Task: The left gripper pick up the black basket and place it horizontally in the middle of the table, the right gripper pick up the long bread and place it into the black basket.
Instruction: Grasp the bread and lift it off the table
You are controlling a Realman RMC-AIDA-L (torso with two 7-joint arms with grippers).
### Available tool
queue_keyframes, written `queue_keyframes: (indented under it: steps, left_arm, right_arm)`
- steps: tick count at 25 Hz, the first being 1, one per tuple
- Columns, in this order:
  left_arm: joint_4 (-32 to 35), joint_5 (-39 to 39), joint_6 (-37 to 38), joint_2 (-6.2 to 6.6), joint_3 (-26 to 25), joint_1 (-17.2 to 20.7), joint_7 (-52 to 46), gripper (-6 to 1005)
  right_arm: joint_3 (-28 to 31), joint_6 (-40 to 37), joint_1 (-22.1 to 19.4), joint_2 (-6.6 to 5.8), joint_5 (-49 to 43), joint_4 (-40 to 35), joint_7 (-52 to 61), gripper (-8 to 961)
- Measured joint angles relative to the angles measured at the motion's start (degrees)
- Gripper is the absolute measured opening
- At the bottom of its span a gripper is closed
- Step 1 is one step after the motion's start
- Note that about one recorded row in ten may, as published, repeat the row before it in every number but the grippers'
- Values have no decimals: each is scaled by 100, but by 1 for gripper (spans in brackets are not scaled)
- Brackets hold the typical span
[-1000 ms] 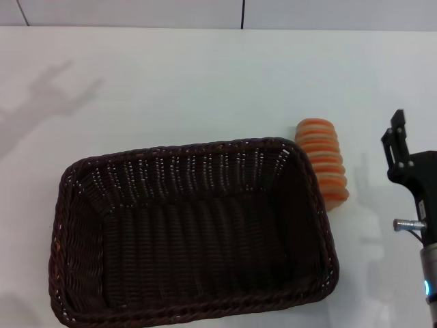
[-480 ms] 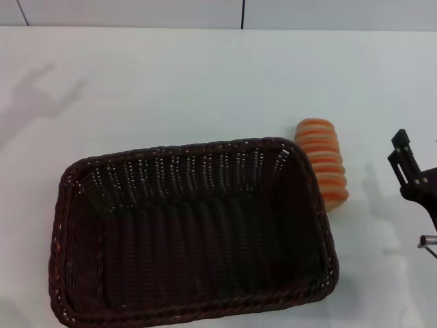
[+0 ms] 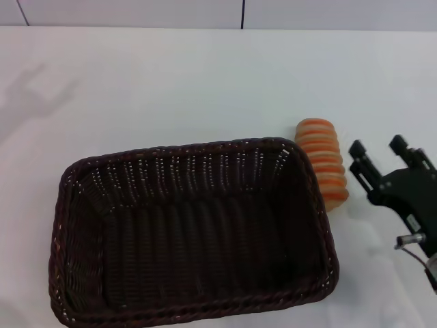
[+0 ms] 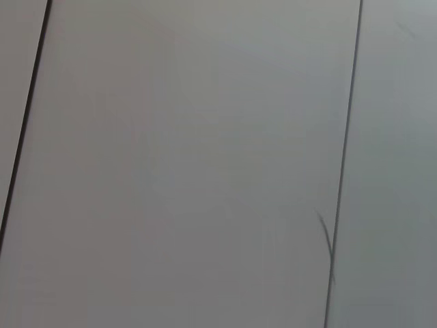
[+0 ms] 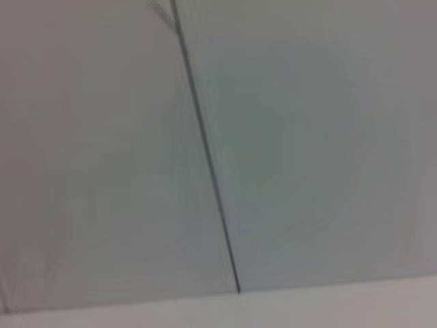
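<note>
The white table (image 3: 171, 82) runs back to a pale panelled wall with dark seams. Both wrist views show only grey panels and a thin dark seam; the head view alone shows the work. The black basket (image 3: 191, 232), woven wicker with a braided rim, lies lengthwise at the near middle. The long bread (image 3: 323, 162), ridged orange and tan, touches its right rim. Just right of it, the right gripper (image 3: 382, 156) hangs with fingers spread.
</note>
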Motion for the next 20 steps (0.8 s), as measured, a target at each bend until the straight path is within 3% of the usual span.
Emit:
queue_keyframes:
  steps: [9,20]
  left_arm:
    - [-31,-149,-12,0,2,67,-45,867]
    - [-25,-298,-17,-8,2,129,-54,867]
  right_arm:
    - [368,885,78,25,28,-46,-42,713]
    - [427,1042,154,-19,-89,-131,199,711]
